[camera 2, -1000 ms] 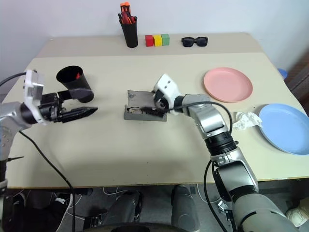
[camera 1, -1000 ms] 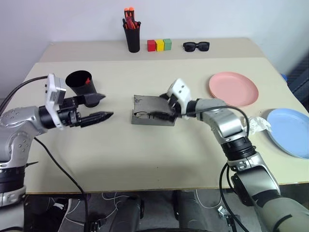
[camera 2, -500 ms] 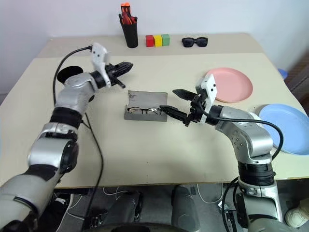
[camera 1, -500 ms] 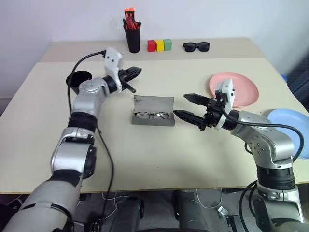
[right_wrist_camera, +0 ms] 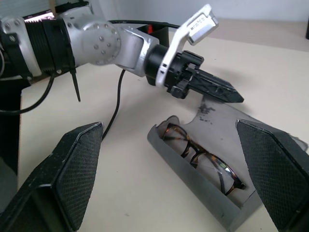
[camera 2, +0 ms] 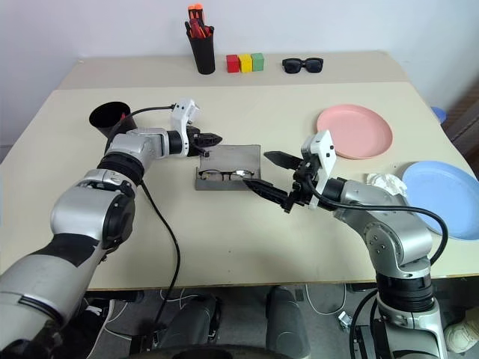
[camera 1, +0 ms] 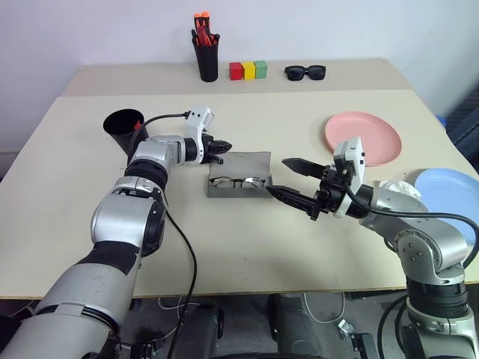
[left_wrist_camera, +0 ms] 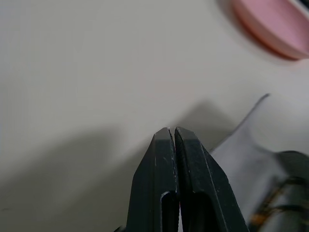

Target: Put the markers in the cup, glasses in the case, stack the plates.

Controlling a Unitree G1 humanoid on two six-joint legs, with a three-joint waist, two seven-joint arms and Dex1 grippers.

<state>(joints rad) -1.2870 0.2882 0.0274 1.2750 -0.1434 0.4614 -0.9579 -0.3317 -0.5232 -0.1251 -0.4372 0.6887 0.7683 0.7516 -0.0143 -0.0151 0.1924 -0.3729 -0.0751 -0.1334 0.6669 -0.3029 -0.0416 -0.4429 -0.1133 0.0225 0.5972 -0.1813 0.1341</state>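
The grey case [camera 1: 247,160] lies open mid-table, and the tortoiseshell-framed glasses [camera 1: 238,182] rest in its front half. My left gripper [camera 1: 224,149] is shut on nothing, its tip at the back left corner of the case's lid [right_wrist_camera: 227,113]; contact cannot be told. To the right of the case my right gripper [camera 1: 278,176] stands open, a little clear of it. The black cup [camera 1: 123,129] at the left holds a red marker [camera 1: 137,121]. A pink plate [camera 1: 363,137] and a blue plate [camera 1: 449,196] lie apart at the right.
At the back stand a slim black pen pot [camera 1: 206,58] with red pens, three coloured blocks [camera 1: 248,70] and black sunglasses [camera 1: 304,72]. A crumpled white wrapper [camera 1: 398,191] lies between the plates, behind my right arm.
My left gripper swung from beside the cup over to the case's lid and shut. My right gripper drew back out of the case toward the right and stays open.
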